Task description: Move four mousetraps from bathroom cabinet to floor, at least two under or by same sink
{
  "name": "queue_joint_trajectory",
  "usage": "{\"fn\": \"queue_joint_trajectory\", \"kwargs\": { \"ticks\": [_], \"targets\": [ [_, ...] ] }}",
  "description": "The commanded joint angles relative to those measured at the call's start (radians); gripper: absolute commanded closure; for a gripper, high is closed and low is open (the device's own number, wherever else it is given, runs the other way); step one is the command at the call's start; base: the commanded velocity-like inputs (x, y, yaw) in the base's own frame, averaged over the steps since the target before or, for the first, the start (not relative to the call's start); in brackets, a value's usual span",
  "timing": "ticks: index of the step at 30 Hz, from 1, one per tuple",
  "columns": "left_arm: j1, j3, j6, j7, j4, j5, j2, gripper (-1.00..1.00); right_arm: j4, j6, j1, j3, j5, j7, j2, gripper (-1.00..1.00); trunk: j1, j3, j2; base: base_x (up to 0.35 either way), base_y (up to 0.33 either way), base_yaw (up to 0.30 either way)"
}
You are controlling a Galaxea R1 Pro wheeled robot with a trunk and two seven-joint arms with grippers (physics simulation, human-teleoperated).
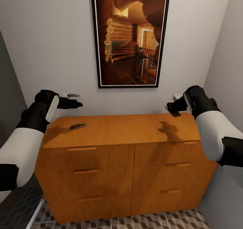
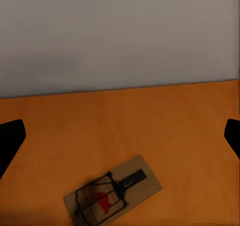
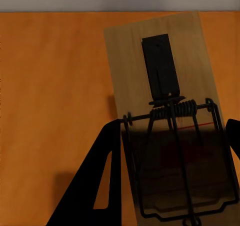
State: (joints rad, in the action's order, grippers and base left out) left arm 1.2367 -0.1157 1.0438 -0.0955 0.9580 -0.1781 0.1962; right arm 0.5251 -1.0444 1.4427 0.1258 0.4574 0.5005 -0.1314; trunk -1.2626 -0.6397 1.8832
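A tall black-framed picture [image 1: 130,36] of a log-cabin interior hangs at upper centre on a pale grey wall [image 1: 50,36]. Two small white wall fittings [image 1: 72,94] sit lower, left and right.

Cabinet [image 1: 128,161] is warm orange-brown wood all over. The mousetrap [image 2: 112,191] on top is pale tan board with black wire and a red patch. Floor [image 1: 152,221] tiles have a brown-and-beige cube pattern, walls [image 1: 44,46] plain light grey.

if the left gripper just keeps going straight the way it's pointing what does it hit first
Probably the cabinet top, just beyond the mousetrap, then the wall; the open left gripper points forward over the cabinet. Depth is hard to judge.
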Motion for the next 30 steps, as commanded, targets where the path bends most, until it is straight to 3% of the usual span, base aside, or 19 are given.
{"fn": "queue_joint_trajectory", "kwargs": {
  "ticks": [1, 9, 20, 30],
  "targets": [
    [0.001, -0.003, 0.003, -0.004, 0.0, -0.003, 0.003, -1.0, 0.001, -0.003, 0.001, 0.005, 0.009, 0.009, 0.001, 1.0, 0.0, -0.001, 0.001, 0.0, 0.0, 0.0],
    [0.001, -0.008, 0.003, -0.025, 0.0, 0.0, 0.011, -1.0, 0.001, -0.003, 0.001, 0.005, 0.009, 0.009, 0.001, 1.0, 0.0, -0.001, 0.001, 0.0, 0.0, -0.03],
    [0.001, -0.016, 0.003, -0.029, 0.012, -0.003, 0.014, -1.0, 0.003, -0.003, 0.001, 0.005, 0.01, 0.007, 0.001, 1.0, 0.0, -0.001, 0.001, 0.0, 0.0, -0.225],
    [0.001, -0.016, 0.003, -0.03, 0.013, -0.008, 0.021, -1.0, 0.003, -0.003, 0.001, 0.005, 0.01, 0.005, 0.001, 1.0, 0.0, -0.001, 0.001, 0.042, 0.078, -0.03]
  ]
}}
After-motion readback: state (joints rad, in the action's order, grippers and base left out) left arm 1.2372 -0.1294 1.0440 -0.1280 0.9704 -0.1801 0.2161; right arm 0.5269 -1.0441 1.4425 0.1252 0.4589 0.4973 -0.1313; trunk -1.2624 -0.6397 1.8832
